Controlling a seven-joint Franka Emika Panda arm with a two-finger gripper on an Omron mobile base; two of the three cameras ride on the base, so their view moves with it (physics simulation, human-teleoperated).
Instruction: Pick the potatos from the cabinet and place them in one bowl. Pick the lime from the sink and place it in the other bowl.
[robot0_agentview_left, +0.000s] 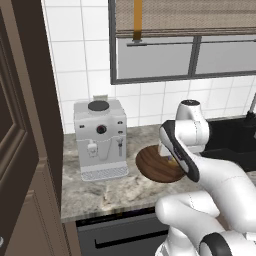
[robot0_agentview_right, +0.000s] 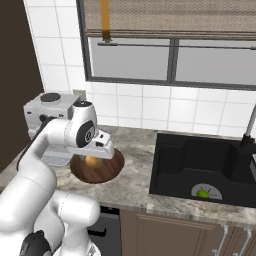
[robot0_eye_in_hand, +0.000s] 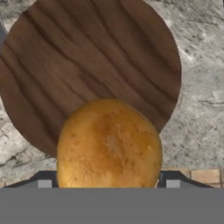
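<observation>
My gripper (robot0_eye_in_hand: 108, 183) is shut on a golden-brown potato (robot0_eye_in_hand: 109, 144) and holds it just above the wide dark wooden bowl (robot0_eye_in_hand: 87, 57). From the right base view, the potato (robot0_agentview_right: 91, 161) hangs under the hand (robot0_agentview_right: 100, 145) over the bowl (robot0_agentview_right: 107, 170), which stands on the counter beside the coffee machine. The bowl (robot0_agentview_left: 152, 165) is partly hidden by my arm in the left base view. A yellow-green lime (robot0_agentview_right: 202, 193) lies on the drain of the black sink (robot0_agentview_right: 175, 160). The dark brown cabinet (robot0_agentview_left: 20, 150) rises at the far left. The other bowl is out of view.
A silver coffee machine (robot0_agentview_left: 100, 137) stands on the granite counter (robot0_agentview_left: 110, 192) left of the bowl. The steel tap (robot0_agentview_right: 248, 131) rises behind the sink. A window with a blind (robot0_agentview_right: 170, 20) runs above the tiled wall.
</observation>
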